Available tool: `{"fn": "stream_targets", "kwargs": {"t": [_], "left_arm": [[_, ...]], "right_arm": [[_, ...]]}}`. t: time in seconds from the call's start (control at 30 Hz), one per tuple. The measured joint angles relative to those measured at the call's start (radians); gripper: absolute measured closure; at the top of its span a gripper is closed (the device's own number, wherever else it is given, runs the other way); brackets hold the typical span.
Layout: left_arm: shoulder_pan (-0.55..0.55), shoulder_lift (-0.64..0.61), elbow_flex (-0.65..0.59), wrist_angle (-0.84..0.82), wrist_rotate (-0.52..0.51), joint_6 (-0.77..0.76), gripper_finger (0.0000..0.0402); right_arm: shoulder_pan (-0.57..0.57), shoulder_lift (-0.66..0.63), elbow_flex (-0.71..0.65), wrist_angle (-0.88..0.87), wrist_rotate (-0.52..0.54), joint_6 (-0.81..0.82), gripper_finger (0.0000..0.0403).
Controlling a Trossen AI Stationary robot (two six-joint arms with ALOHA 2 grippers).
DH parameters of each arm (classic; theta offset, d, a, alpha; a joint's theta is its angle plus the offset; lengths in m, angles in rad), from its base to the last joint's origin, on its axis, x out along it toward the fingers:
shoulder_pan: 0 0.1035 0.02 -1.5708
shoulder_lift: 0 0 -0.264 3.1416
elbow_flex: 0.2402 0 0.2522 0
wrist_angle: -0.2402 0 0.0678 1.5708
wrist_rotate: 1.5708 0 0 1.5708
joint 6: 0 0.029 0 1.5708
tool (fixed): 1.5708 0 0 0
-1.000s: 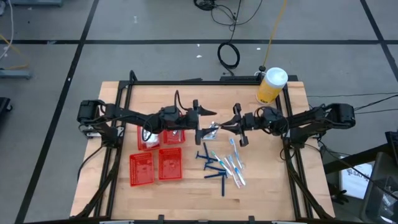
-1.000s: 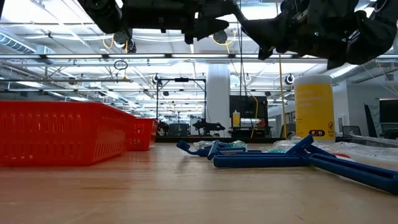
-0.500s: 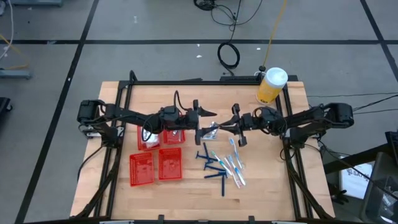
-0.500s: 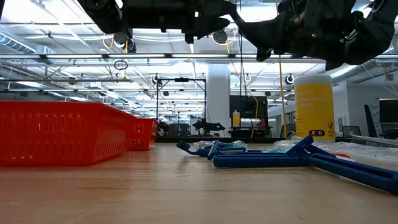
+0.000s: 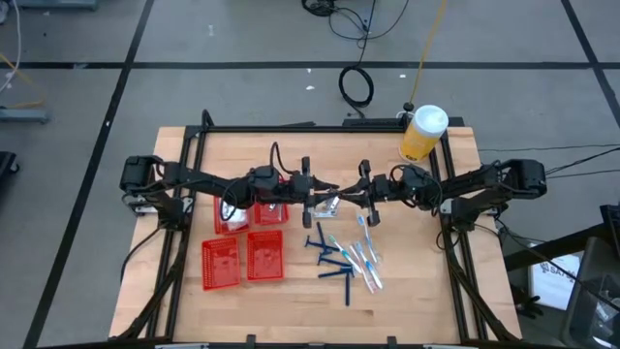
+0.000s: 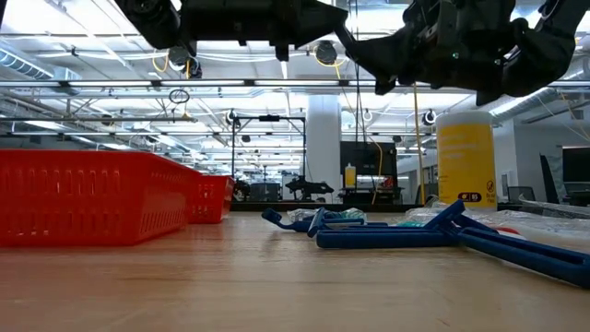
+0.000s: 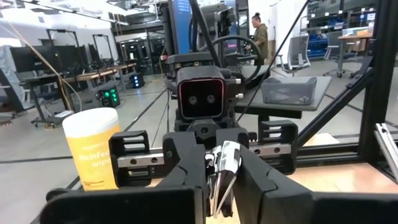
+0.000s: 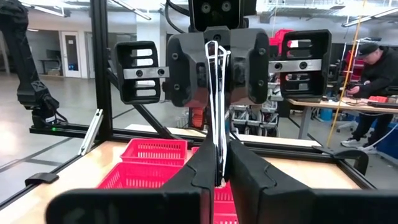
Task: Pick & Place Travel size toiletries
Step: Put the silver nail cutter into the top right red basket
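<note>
Two grippers meet above the middle of the wooden table point(image 5: 407, 291), and we see both of them pinching the same small silver nail clipper point(image 5: 331, 203). The left gripper point(image 5: 320, 194) reaches in from the left, the right gripper point(image 5: 351, 197) from the right, their fingertips facing each other with the nail clipper held between them, raised off the tabletop. In the right wrist view the nail clipper shows side-on as narrow metal strips joined at the top, standing upright; the right arm's dark fingers point(image 8: 202, 165) are closed narrowly on one edge while the left arm's fingers point(image 8: 186, 68) clamp the opposite edge. In the left wrist view the same nail clipper looks smooth and shiny, gripped between both pairs of dark, smooth plastic fingers.

The other toiletries lie loose on the table, nearer than the grippers and slightly to the right: several dark blue plastic razors point(image 5: 329, 260) with T-shaped heads, mingled with slim clear-wrapped light-blue and white toothbrushes point(image 5: 365, 254). In the low view a razor point(image 6: 396, 238) rests flat on the wood grain.

To the left stand four red mesh plastic baskets point(image 5: 242, 257), rectangular and open-topped. A tall yellow jar with a white lid point(image 5: 423, 134) stands at the far right corner.
</note>
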Motion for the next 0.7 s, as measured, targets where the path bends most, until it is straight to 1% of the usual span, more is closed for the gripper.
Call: {"fn": "stream_targets", "kwargs": {"t": [0.1,0.2,0.27,0.33,0.4,0.5,0.6,0.7], "left_arm": [[0.0,0.0,0.0,-0.006,-0.006,-0.028,0.0369],[0.0,-0.002,0.0,-0.015,-0.034,-0.054,0.0366],[0.002,-0.015,0.0,-0.054,-0.072,-0.059,0.0366],[0.005,-0.036,0.0,-0.108,-0.111,-0.06,0.0368],[0.006,-0.07,0.0,-0.18,-0.162,-0.061,0.0368],[0.005,-0.132,0.0,-0.329,-0.264,-0.095,0.0368],[0.005,-0.199,0.0,-0.512,-0.362,-0.169,0.0368],[0.005,-0.264,0.0,-0.716,-0.436,-0.274,0.0368]], "right_arm": [[0.0,0.0,0.0,-0.003,0.0,-0.008,0.0385],[0.0,0.0,0.0,-0.009,0.01,-0.005,0.0369],[0.001,0.0,0.0,-0.037,0.068,0.023,0.0346],[0.0,-0.004,0.001,-0.101,0.126,0.033,0.0319],[-0.007,-0.011,0.0,-0.176,0.157,0.031,0.029],[-0.019,-0.013,0.0,-0.215,0.182,0.037,0.0248],[-0.03,-0.013,0.0,-0.231,0.191,0.046,0.0215],[-0.038,-0.013,0.0,-0.252,0.192,0.042,0.0194]]}}
